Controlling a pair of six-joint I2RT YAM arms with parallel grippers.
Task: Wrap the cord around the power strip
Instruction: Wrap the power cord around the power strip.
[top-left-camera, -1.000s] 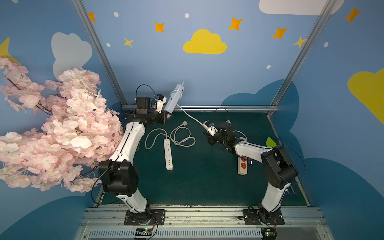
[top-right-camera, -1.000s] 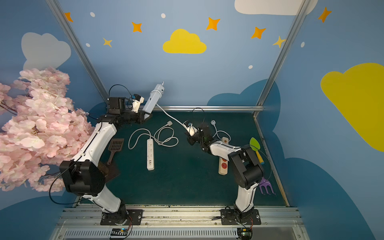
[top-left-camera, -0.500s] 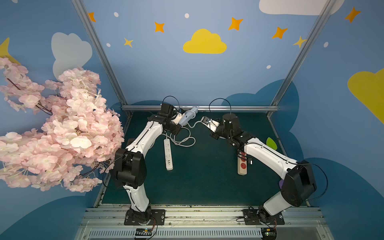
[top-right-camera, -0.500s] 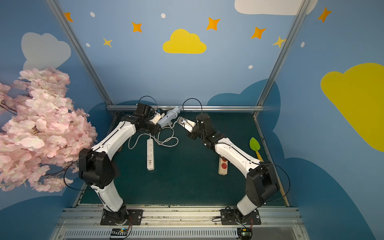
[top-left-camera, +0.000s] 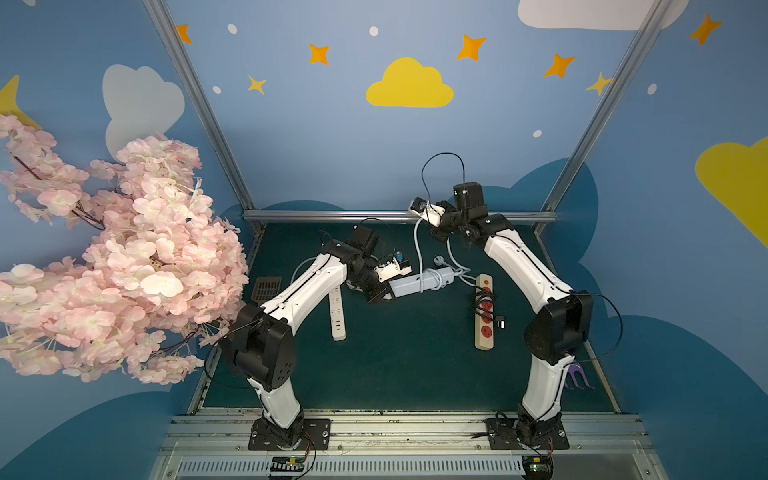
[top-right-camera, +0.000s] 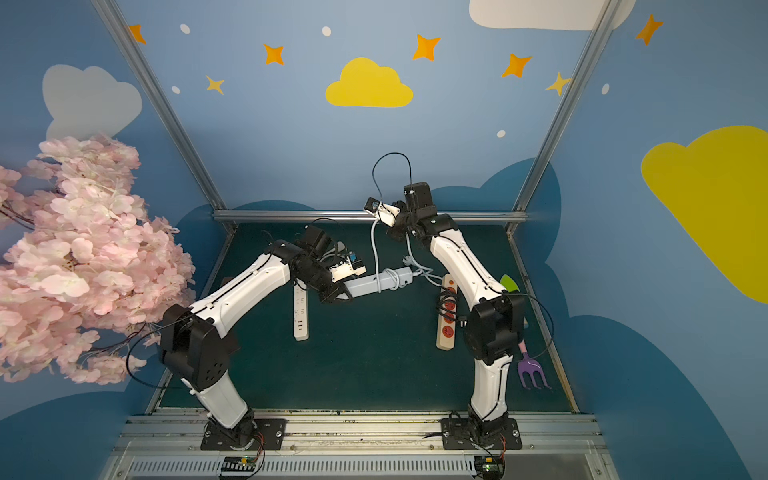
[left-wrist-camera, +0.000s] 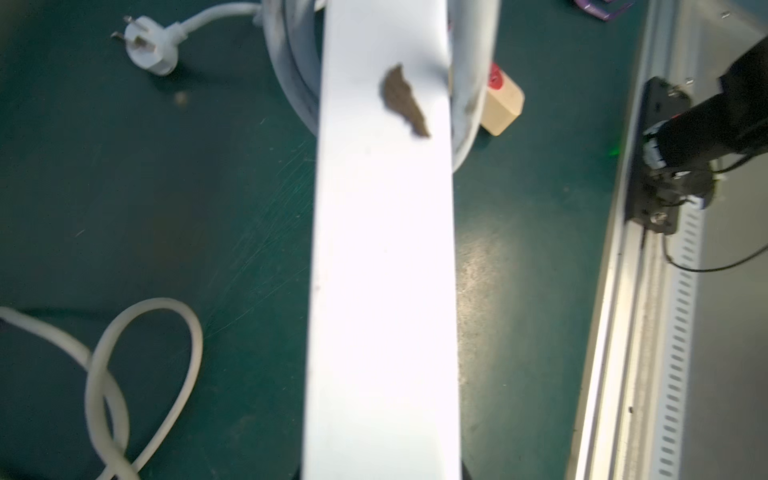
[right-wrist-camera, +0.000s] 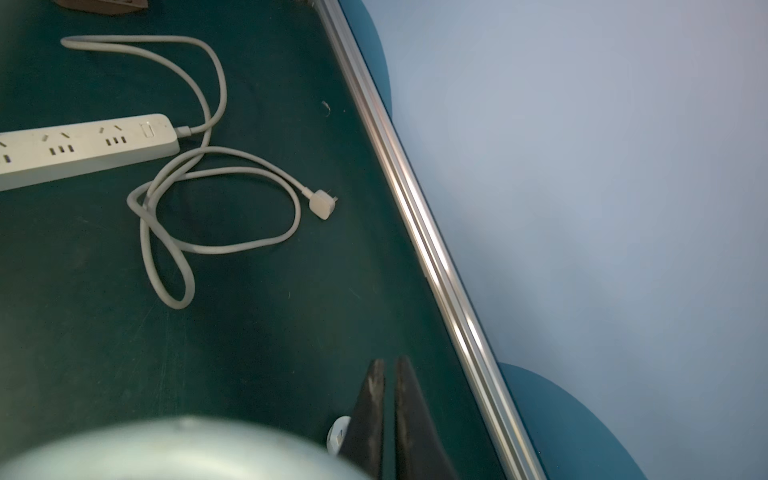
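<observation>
The left pincer (top-left-camera: 384, 291) clamped the power strip (top-left-camera: 409, 286); the right pincer (top-left-camera: 435, 235) pinched the cord (top-left-camera: 417, 249). Slack turns could slip off the strip's free right end.

In both top views: sharp, evenly lit from overhead, soft shadows on the green mat (top-left-camera: 395, 365), dimmer twd the back; wide-angle lens makes the frame posts (top-left-camera: 199, 108) splay outward. Left wrist view: power strip (left-wrist-camera: 382, 270) blown out near-white & motion-blurred, w/ a pale sheen on the mat beside it. Right wrist view is dimmer; a pale blob (right-wrist-camera: 174, 453) up close is out of focus, glare streaks along the alu rail (right-wrist-camera: 424, 232).
</observation>
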